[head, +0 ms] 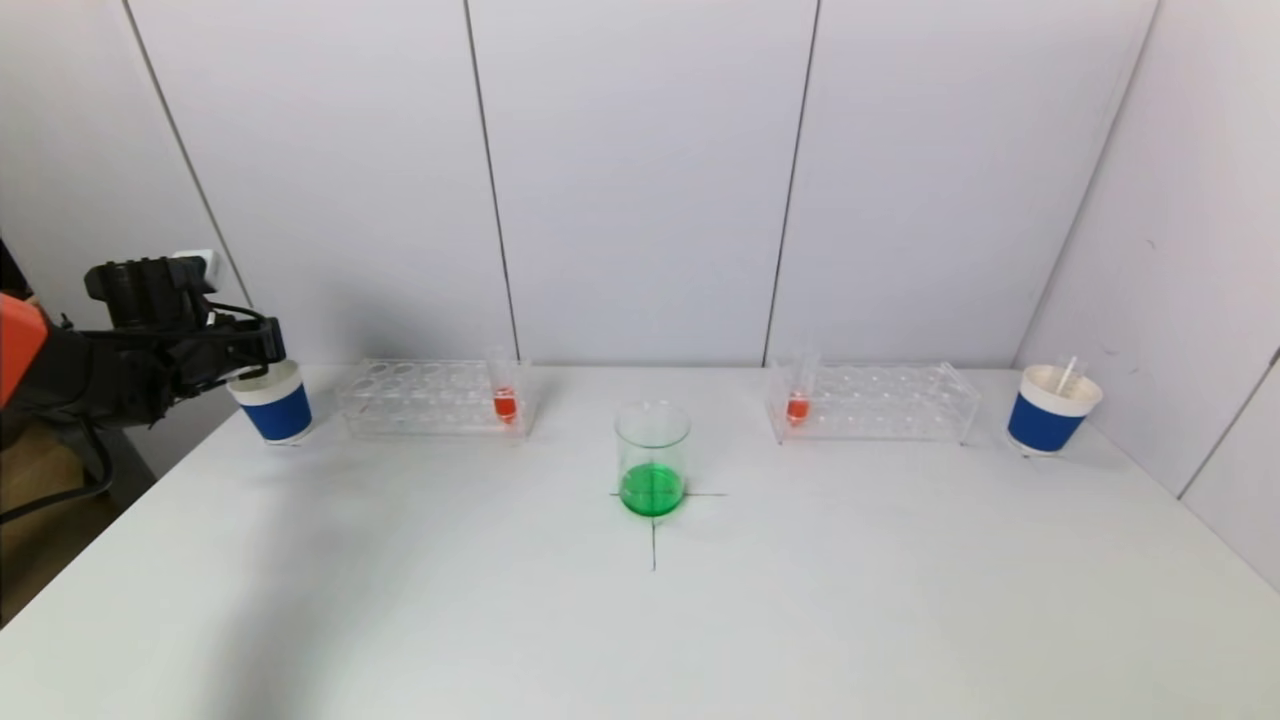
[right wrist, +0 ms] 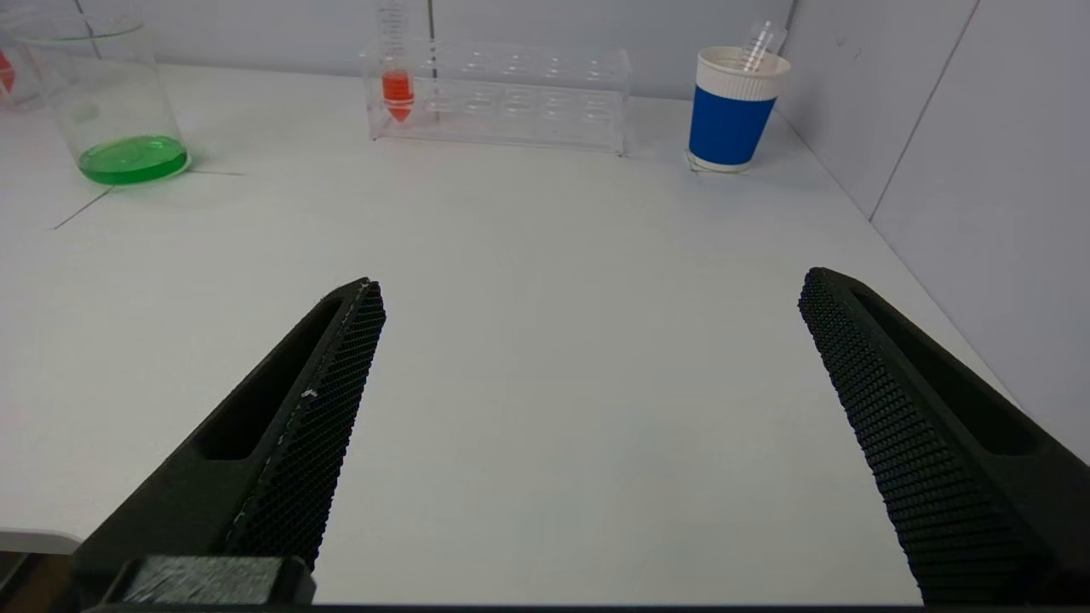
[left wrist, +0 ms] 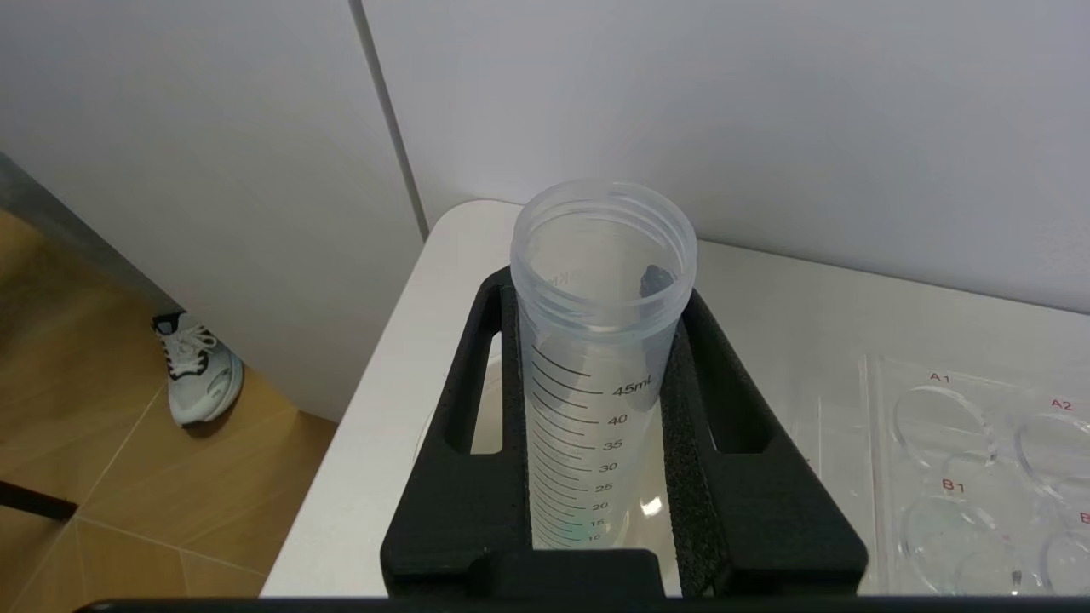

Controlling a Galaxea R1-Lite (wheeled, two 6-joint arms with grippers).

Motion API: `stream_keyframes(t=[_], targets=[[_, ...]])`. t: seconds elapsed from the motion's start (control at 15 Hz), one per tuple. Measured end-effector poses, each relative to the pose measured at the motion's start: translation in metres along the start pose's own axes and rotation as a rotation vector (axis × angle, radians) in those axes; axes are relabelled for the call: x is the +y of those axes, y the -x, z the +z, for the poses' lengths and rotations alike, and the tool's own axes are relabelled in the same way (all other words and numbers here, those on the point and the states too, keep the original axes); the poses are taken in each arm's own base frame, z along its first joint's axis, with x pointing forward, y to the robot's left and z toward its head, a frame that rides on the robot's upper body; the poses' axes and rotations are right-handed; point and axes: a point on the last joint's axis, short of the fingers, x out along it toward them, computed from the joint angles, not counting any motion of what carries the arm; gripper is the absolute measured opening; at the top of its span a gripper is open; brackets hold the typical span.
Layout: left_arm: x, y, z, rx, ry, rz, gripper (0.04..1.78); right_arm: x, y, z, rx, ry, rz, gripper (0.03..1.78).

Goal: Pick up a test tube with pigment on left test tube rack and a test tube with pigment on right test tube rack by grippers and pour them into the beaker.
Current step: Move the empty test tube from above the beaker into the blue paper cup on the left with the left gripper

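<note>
My left gripper is shut on an empty graduated test tube and holds it upright right over the left blue paper cup. The left test tube rack holds a tube with red pigment at its right end. The right rack holds a red-pigment tube at its left end; both show in the right wrist view, rack and tube. The glass beaker with green liquid stands at the centre cross mark. My right gripper is open and empty above the table, out of the head view.
A second blue cup with an empty tube in it stands at the far right by the wall. The table's left edge drops to the floor beside my left gripper. White wall panels close the back.
</note>
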Motion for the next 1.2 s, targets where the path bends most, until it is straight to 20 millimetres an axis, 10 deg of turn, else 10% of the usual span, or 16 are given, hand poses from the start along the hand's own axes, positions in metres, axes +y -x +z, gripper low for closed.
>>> stream_keyframes(t=[1.2], targets=[[0.0038,-0.0020,-0.0091,0.025,0.005,0.007,0.47,0.0000,0.0000,0.0000,0.000,0.000,0.000,1.77]])
